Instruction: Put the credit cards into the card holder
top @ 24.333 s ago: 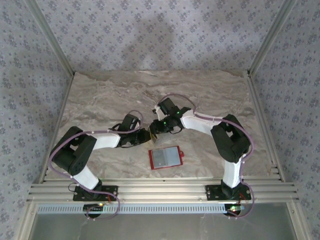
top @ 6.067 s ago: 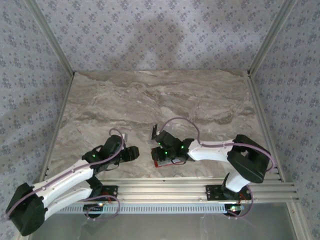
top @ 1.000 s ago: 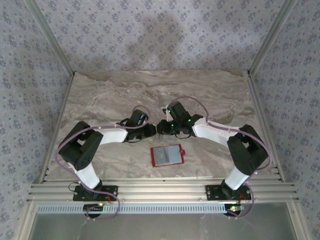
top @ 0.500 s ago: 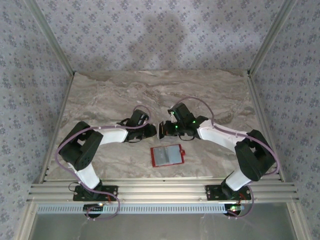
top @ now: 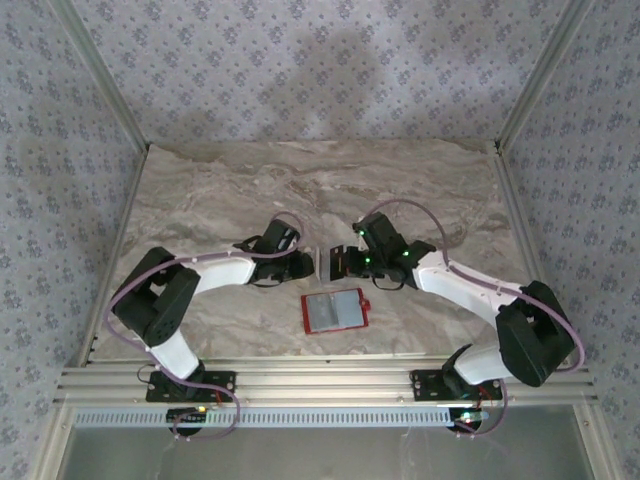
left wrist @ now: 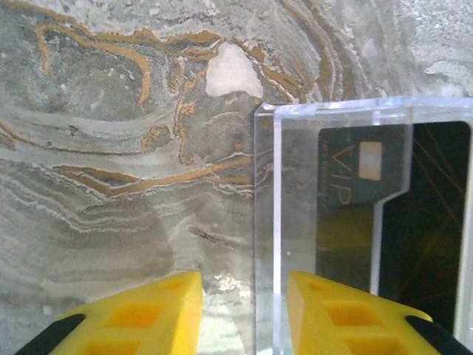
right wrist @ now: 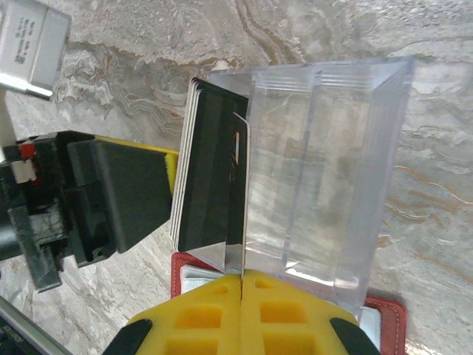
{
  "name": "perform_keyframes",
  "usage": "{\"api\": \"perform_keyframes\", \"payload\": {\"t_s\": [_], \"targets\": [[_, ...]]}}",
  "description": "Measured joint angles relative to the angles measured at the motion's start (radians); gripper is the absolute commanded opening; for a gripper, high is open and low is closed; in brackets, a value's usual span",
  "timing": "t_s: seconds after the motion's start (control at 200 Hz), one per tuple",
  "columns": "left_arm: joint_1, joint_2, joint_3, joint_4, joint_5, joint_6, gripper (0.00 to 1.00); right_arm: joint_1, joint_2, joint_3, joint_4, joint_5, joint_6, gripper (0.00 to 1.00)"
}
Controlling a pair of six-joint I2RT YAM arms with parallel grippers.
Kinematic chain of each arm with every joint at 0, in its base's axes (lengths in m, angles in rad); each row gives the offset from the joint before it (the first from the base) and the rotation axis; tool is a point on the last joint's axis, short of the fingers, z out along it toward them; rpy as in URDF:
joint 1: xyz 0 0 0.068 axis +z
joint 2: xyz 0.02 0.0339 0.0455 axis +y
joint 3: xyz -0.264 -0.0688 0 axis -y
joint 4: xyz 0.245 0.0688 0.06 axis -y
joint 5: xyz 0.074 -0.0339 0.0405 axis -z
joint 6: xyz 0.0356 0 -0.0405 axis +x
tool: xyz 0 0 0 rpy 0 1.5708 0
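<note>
— Where are the credit cards?

— Most are stacked together inside the clear box, dark faces with pale edges, pressed to one side of it. One shows "VIP" through the wall in my left wrist view. The box is between my two grippers.

— Which one has a card?

— My right gripper. Its jaws are pressed together on one dark card. My left gripper has its jaws apart, with the box's corner edge standing in the gap. I cannot tell whether either jaw touches it.

— And the card holder?

— Lying open on the desk, grey inside up, just nearer my bases than the box. My right wrist view shows its red edge beneath the box.
</note>
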Motion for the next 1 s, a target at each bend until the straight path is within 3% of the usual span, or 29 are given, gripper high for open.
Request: {"api": "perform_keyframes", "payload": {"t_s": [0.634,0.999], "targets": [[-0.008,-0.162,-0.058,-0.051,-0.031,0.032,0.4,-0.025,-0.111,-0.035,-0.106,0.122,0.203,0.0],[-0.091,-0.253,-0.101,-0.068,-0.085,0.061,0.44,-0.024,-0.111,0.039,-0.203,0.148,0.241,0.0]]}}
